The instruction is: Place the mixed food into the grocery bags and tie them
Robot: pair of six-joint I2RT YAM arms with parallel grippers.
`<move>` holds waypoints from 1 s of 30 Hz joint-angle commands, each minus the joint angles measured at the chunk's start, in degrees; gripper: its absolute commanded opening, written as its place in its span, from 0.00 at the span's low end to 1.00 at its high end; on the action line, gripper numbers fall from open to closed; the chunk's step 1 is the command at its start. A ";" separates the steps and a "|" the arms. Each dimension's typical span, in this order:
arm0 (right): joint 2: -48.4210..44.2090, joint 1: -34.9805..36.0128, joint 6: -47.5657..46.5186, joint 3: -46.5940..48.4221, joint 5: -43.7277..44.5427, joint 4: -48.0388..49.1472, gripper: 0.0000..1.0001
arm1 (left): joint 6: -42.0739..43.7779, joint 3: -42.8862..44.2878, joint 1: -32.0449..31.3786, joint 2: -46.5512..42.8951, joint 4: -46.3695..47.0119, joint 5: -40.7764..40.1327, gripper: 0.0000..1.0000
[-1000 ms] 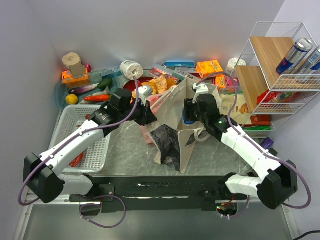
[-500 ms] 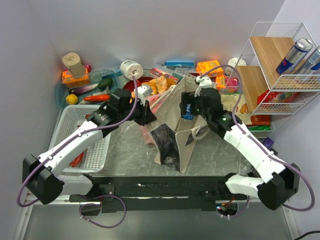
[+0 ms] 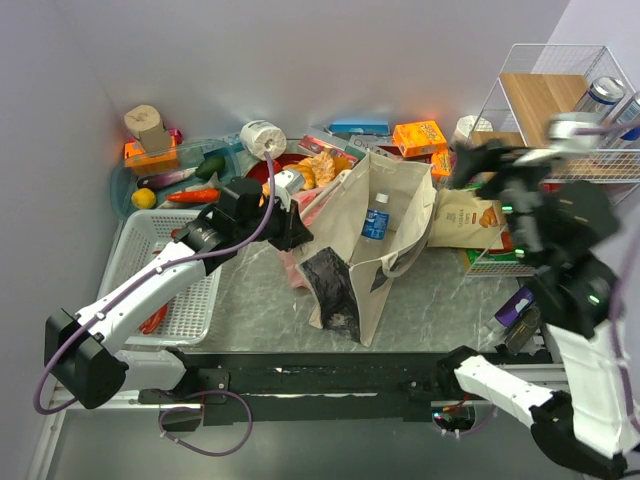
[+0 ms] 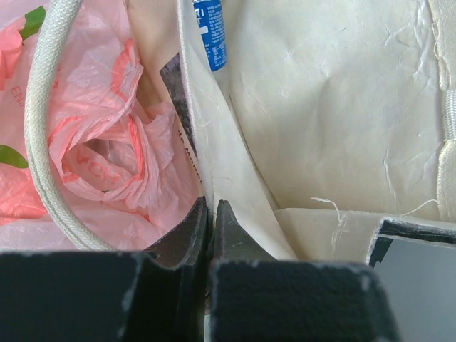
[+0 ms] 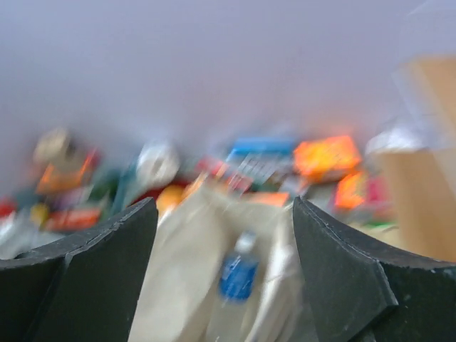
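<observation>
Your right wrist view is smeared by motion. The beige canvas tote [image 5: 178, 285] and the clear blue-labelled bottle [image 5: 235, 274] inside it are only soft shapes there, and the packets along the far edge are blobs of colour. That view does show the right claw [image 5: 224, 214] spread wide with nothing between its fingers. From above, the same claw is a dark blur raised high over the right side. Its arm covers part of the white wire rack [image 3: 560, 130] in the far right corner, where a silver-and-blue can [image 3: 603, 93] is only partly visible.

The left claw [image 3: 292, 228] is squeezed narrow on the tote's left rim, with the cloth pinched between its fingers [image 4: 191, 231]. The tote stands open at mid-worktop, with a dark printed panel [image 3: 335, 290] on its near side. The bottle lies inside toward the far wall, and the top of the left wrist view cuts it off.

The thin crumpled pink plastic bag [image 4: 100, 157] sits against the tote's left side. From above it is largely hidden under the left arm. A cream webbing handle [image 4: 43, 121] loops across it. You cannot tell what the green patches on it are.

The loose produce sits in a bluish tray [image 3: 125, 185] at the far left corner:
- a yellow lemon [image 3: 144, 198]
- a long red pepper [image 3: 193, 196]
- a green avocado [image 3: 210, 166]
- a purple eggplant [image 3: 165, 180]

The left arm crosses a white slatted basket [image 3: 150, 250] along the left edge. It half hides a red item [image 3: 153, 320] there that is too obscured to identify. Golden-brown breads [image 3: 322, 165] sit just past the tote's far rim.
</observation>
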 commanded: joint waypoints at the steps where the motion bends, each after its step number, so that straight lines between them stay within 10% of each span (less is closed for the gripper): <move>1: 1.24 -6.98 -4.94 9.57 9.37 -5.67 0.84 | 0.30 -0.24 -0.27 -1.67 2.18 0.70 0.01; 15: 18.81 -37.13 -3.02 39.20 -13.30 -19.64 0.87 | 0.65 -0.06 -0.36 -3.08 1.48 0.08 0.01; 30: 18.73 -49.36 2.44 29.81 -21.41 -14.20 0.90 | 1.18 0.38 -0.27 -3.25 0.86 0.34 0.01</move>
